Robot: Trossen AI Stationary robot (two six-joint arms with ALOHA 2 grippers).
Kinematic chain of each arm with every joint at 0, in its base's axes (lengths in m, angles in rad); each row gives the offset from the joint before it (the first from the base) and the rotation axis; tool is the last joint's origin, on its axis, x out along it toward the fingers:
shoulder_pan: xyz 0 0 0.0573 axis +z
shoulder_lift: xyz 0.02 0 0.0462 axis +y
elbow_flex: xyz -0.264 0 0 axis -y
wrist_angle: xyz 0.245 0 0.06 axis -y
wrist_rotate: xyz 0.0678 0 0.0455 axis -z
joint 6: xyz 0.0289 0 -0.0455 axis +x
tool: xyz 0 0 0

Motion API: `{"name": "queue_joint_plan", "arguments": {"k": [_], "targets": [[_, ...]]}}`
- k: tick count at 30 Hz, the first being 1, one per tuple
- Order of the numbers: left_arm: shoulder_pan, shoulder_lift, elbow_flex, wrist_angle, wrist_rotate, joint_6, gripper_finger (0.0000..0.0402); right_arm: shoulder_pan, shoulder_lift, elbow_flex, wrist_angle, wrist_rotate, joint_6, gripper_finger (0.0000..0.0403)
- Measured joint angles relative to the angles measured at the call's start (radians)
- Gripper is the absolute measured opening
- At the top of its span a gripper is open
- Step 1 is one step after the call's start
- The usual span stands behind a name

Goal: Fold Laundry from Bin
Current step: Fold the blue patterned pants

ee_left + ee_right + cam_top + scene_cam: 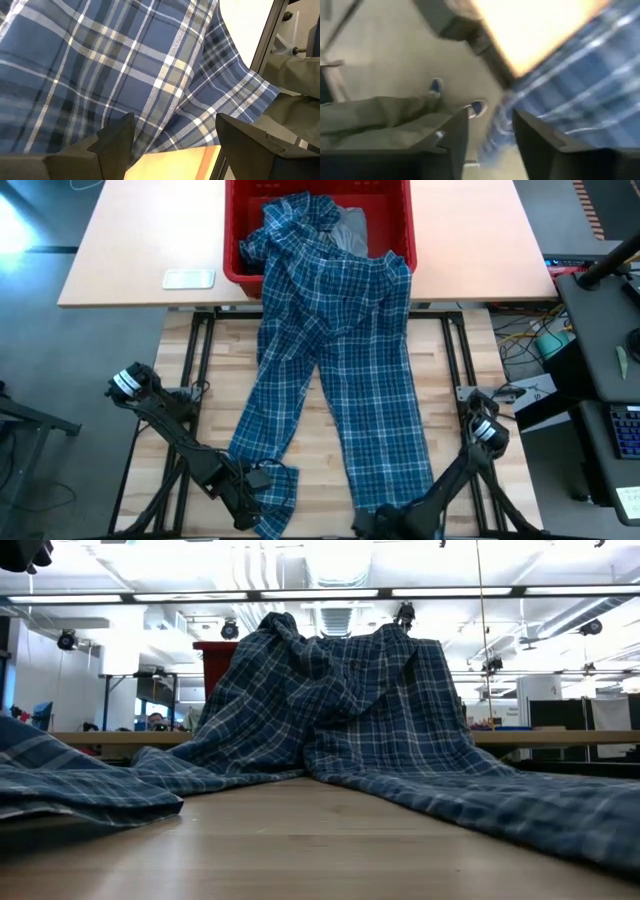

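Plaid garment (335,370): long axis runs 12 to 6, bin (390,220) to surface edge. My left claw (262,480) apart over its 7 o'clock hem; right claw (395,520) apart at 5 o'clock hem.

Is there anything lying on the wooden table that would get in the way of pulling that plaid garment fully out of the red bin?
Nothing visible: the plaid garment drapes over the red bin rim onto bare wooden table.

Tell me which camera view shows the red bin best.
The high view: the red bin shows from above at the table's far edge, the plaid garment spilling out of it. The low view shows only a sliver behind the cloth. Neither wrist view shows it.
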Motion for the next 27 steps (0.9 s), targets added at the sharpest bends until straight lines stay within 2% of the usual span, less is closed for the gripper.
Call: {"name": "queue_joint_plan", "arguments": {"k": [4,8,12,18,20,23,25,27], "targets": [[0.0,0.0,0.0,0.003,0.012,-0.009,0.0261,0.028,-0.004,0.0,-0.183,0.008,0.005,0.0204],[0.0,0.0,0.0,0.004,0.012,-0.008,0.0261,0.064,0.009,-0.044,-0.313,-0.055,-0.004,0.0215],[0.0,0.0,0.0,0.004,0.012,-0.002,0.0261,0.064,0.028,-0.114,-0.323,-0.19,-0.058,0.0211],[0.0,0.0,0.0,0.007,0.014,-0.006,0.0261,0.146,0.004,-0.195,-0.612,-0.392,-0.136,0.0203],[0.0,0.0,0.0,0.007,0.014,-0.009,0.0261,0.16,-0.034,-0.198,-0.614,-0.442,-0.134,0.0201],[0.0,0.0,0.0,0.006,0.014,-0.009,0.0261,0.158,-0.105,-0.194,-0.49,-0.406,-0.087,0.0196],[0.0,0.0,0.0,0.006,0.013,-0.008,0.0261,0.159,-0.126,-0.196,-0.339,-0.282,-0.043,0.0194],[0.0,0.0,0.0,0.006,0.013,-0.001,0.0261,0.154,-0.134,-0.205,-0.258,-0.14,0.003,0.0192]]}}
